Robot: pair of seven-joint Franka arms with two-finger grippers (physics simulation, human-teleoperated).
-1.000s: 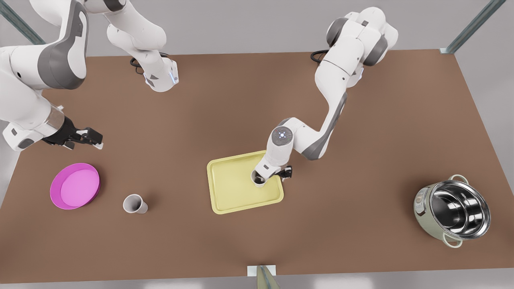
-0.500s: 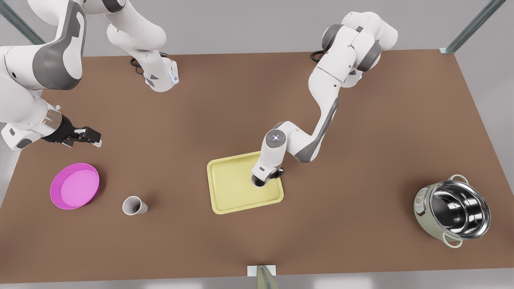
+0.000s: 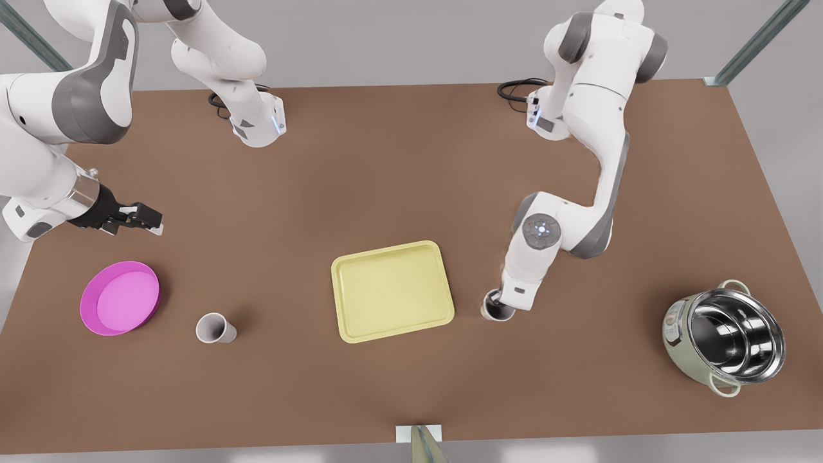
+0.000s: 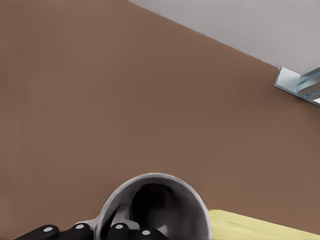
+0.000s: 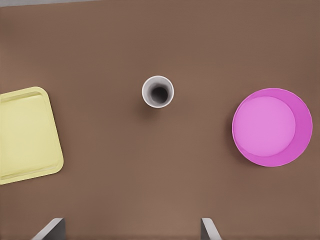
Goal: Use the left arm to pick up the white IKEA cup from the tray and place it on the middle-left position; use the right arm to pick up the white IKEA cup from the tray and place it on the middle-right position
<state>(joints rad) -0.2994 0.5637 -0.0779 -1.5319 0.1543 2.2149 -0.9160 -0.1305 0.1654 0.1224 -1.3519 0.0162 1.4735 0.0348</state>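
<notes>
While my left gripper [image 3: 500,306] grips a white cup [image 3: 491,314] low over the tabletop [image 3: 386,161], just beside the tray [image 3: 337,302], I judge carrying it farther toward the pot comes next. My right gripper [image 3: 138,217] waits, fingers spread, near the other cup [image 3: 215,327].

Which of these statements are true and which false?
1. A cup stands on the tray. False: both cups are off it.
2. The left gripper, beside the tray, grips a cup by its rim. True.
3. The other cup lies on its side. False: it stands upright.
4. The right gripper, near the dish, is open. True.
5. The pot sits on the tray. False: it sits on the table.
</notes>
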